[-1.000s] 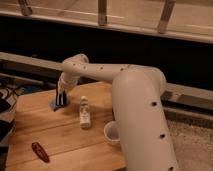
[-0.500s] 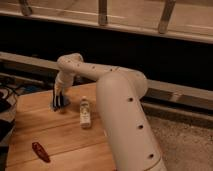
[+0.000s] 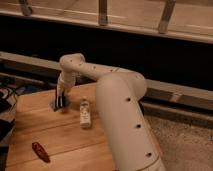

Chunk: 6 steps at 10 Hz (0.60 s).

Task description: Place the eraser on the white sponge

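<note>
My gripper [image 3: 61,102] points straight down at the back left of the wooden table [image 3: 55,131], its tip clear above the surface. A small patch of blue, the eraser [image 3: 54,104], shows at the gripper's left side, right against the tip. A pale white oblong object [image 3: 85,113], which may be the white sponge, lies on the table a short way to the right of the gripper. The arm [image 3: 117,105] reaches from the front right across the table and hides the table's right part.
A dark red oblong object [image 3: 41,151] lies near the table's front left. Dark cables and clutter [image 3: 6,100] sit off the table's left edge. A dark wall with a pale ledge [image 3: 170,90] runs behind the table.
The arm's big near link has swung further left and fills more of the front, now hiding the white cup. The gripper stays at the same spot at the back left.
</note>
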### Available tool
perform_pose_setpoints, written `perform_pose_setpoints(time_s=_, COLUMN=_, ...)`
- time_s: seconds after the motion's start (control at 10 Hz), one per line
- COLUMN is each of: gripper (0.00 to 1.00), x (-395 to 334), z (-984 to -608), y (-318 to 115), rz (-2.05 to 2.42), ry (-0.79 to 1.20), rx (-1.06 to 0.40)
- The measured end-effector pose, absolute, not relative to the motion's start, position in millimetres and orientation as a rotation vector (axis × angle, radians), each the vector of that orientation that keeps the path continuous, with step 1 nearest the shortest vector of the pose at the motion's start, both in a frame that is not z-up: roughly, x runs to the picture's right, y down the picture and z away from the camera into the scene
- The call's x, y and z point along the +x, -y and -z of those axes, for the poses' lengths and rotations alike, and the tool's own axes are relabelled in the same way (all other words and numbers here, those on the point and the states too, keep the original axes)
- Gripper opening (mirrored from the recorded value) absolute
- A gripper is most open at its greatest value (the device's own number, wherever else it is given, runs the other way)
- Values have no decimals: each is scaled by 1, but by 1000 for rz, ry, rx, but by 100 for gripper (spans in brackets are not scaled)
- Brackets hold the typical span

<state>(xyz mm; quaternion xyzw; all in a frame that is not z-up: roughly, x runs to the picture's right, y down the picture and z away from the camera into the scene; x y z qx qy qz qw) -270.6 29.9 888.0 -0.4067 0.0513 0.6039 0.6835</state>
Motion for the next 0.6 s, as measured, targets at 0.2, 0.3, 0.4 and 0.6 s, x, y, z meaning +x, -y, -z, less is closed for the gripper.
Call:
perform_pose_setpoints(time_s=0.2, gripper=11, x=-274, z=-888, y=-33, rz=-1351, ry=-120, rx=-919)
perform_pose_setpoints(time_s=0.3, gripper=11, x=-269, z=-890, y=-34, rz=-1352, ry=-123, rx=-917)
perform_pose_setpoints(time_s=0.4, gripper=11, x=-267, z=-892, y=-35, rz=-1353, ry=-121, rx=-915)
perform_pose_setpoints(time_s=0.6, gripper=11, x=-269, z=-892, y=-38, rz=-1349, ry=-120, rx=-919)
